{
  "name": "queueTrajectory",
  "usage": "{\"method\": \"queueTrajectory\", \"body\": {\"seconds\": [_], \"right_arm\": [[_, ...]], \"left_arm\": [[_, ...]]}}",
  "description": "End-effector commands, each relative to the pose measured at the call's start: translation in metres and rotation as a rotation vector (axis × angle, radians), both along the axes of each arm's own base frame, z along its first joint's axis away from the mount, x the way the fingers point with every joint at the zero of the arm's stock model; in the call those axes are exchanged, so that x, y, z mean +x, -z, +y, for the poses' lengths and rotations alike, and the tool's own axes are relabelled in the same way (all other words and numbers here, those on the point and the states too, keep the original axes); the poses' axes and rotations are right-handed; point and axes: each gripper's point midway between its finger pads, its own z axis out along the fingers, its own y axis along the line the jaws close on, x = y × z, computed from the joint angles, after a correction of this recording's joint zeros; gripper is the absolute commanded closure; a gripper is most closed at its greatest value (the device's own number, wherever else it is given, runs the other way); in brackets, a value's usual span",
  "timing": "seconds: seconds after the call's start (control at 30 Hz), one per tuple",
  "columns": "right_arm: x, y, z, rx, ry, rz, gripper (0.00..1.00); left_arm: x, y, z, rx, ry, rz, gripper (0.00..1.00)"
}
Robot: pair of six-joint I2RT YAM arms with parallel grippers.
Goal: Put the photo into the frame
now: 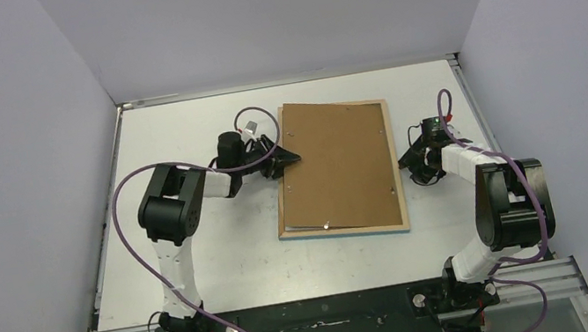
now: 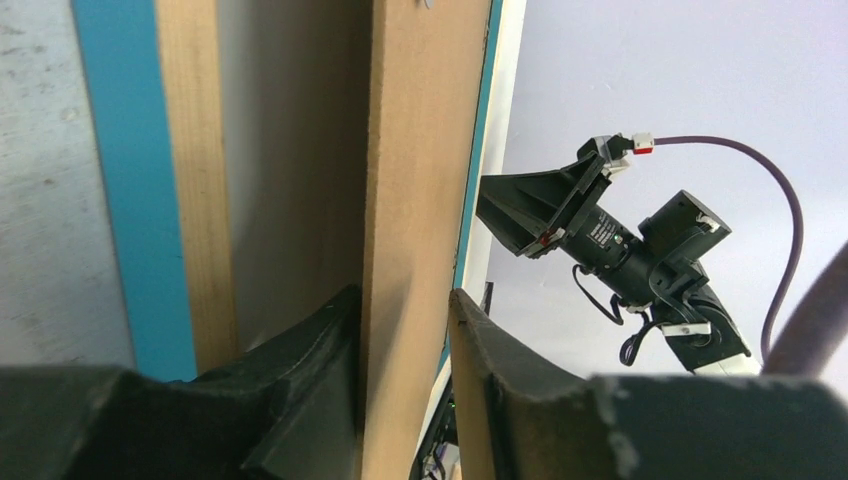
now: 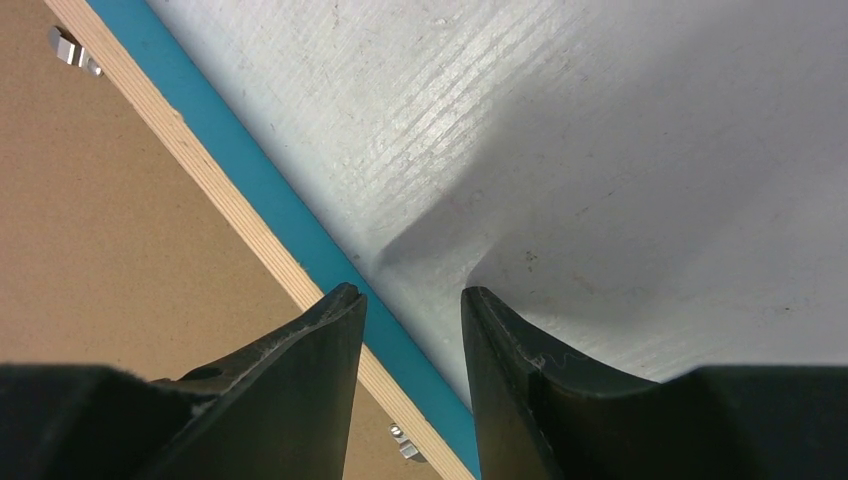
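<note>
Left gripper (image 2: 405, 298) jaws loosely straddle the left edge of the brown backing board (image 2: 410, 180), with one finger (image 2: 310, 380) on each face. That edge is tipped up off the left rail of the turquoise frame (image 2: 130, 200). That gap is only really shown in the left wrist view.

Right gripper (image 3: 412, 290) jaws are a little apart with nothing gripped. The frame's turquoise right edge is seen through the gap. Contact can't be told. Small metal tabs (image 3: 75, 48) on the wooden back are clearest in this view.

From overhead, the frame (image 1: 354, 229) is laid back-up at mid-table (image 1: 225, 257). Its long axis runs top to bottom of the picture, the top end leaning slightly right.

The left arm is bent at the elbow, its forearm stretched rightward to the board. The right arm is folded, its forearm angled up-left to the frame's right edge.
</note>
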Motion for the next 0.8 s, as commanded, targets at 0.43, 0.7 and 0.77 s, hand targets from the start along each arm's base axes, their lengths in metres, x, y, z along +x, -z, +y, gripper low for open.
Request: {"method": "queueTrajectory", "body": {"seconds": [0.43,0.7,0.77], "right_arm": [[-0.029,0.035,0.007,0.008,-0.008,0.134,0.52],[-0.021,0.031,0.013,0.049,0.007,0.106,0.49],[-0.019,0.03,0.014,0.051,0.002,0.103,0.49]], "left_arm": [[-0.004,-0.029,0.0,0.329,0.057,-0.004,0.36],[-0.008,-0.033,0.014,0.492,0.084,-0.021,0.35],[-0.01,-0.031,0.02,0.544,0.092,-0.014,0.33]]}}
